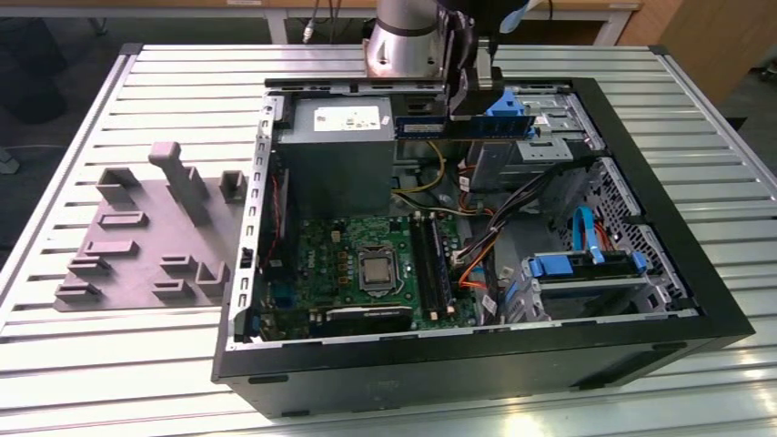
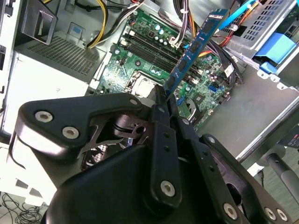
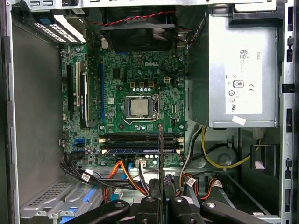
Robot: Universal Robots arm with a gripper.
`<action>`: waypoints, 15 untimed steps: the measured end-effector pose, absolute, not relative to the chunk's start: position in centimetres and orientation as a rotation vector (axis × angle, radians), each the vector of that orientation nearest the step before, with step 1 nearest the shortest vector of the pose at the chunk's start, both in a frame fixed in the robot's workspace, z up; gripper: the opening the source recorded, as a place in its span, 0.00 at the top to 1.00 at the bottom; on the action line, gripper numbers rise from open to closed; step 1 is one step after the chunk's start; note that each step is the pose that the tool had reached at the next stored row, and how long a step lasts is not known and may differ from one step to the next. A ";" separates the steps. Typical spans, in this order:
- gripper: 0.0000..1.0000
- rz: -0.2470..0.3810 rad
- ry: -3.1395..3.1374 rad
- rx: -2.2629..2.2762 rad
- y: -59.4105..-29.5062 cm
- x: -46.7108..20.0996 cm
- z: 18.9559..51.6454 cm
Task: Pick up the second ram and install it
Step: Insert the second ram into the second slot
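A ribbed metal table [image 1: 109, 364] carries an open computer case [image 1: 486, 364] lying on its side, with a grey moulded tray [image 1: 146, 237] beside it toward the exterior view's left. Above the far end of the case the gripper [image 1: 468, 96] hangs from the arm, its fingers clamped on the second ram [image 1: 425, 126]. The stick is in the air, well clear of the motherboard [image 1: 352, 246] and near the power supply [image 1: 334, 146]. It is not seated in any of the black slots [image 1: 428, 259].

In the second wrist view the blue-green board [image 2: 196, 44] juts out past the gripper [image 2: 164, 100], its dark chips showing along one face. In the first wrist view it shows edge-on as a thin dark line [image 3: 160, 154] rising from the gripper [image 3: 160, 200] and running crosswise to the slots [image 3: 140, 142].

The stick looks light and stiff, but thin enough to crack or flex if loaded off-centre. Its smooth flat faces would probably let it pivot in a narrow pinch. The safest hold seems to be the one taken here: flat on both faces, at the long edge away from the contacts and about mid-length. That would spread any downward push evenly and keep the contact edge and chips untouched
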State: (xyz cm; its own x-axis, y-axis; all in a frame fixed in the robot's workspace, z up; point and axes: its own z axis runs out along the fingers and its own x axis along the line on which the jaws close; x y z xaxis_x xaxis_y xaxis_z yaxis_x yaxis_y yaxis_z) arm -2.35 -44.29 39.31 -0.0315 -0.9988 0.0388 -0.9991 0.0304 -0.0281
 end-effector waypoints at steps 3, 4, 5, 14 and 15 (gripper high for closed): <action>0.86 0.074 -2.250 2.179 -44.3 -2.4 39.3; 0.86 0.074 -2.254 2.175 -44.3 -2.4 39.3; 0.86 0.074 -2.264 2.165 -44.3 -2.4 39.3; 0.86 0.073 -2.427 1.973 -44.3 -2.4 39.2; 0.86 0.072 -2.445 1.951 -44.3 -2.4 39.2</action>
